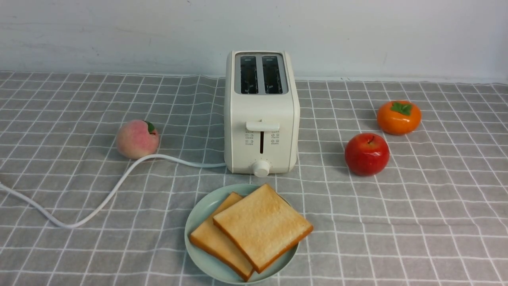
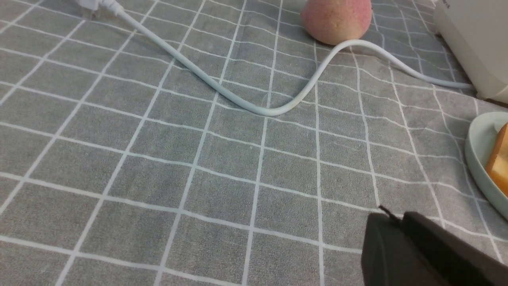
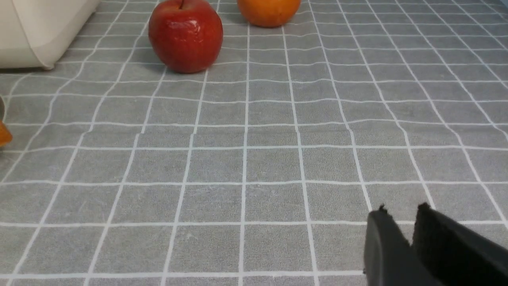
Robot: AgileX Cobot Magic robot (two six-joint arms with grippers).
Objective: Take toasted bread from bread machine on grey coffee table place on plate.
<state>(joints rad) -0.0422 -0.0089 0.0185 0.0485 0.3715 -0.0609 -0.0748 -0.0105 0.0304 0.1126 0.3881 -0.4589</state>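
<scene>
Two slices of toasted bread lie overlapping on the pale green plate [image 1: 197, 216], the upper slice [image 1: 262, 226] partly covering the lower one [image 1: 212, 240]. The plate rests on the grey coffee table [image 1: 397, 230] just in front of the cream bread machine [image 1: 260, 115], whose two slots look empty. Neither arm shows in the front view. In the left wrist view my left gripper [image 2: 397, 217] hangs over bare cloth, shut and empty, with the plate's rim [image 2: 478, 159] off to one side. My right gripper [image 3: 401, 212] stands slightly open over bare cloth with nothing between its fingers.
A peach [image 1: 137, 139] sits left of the bread machine, and the white cord [image 1: 99, 202] loops past it toward the left edge. A red apple [image 1: 366, 153] and an orange persimmon [image 1: 399, 117] stand to the right. A white wall closes the back.
</scene>
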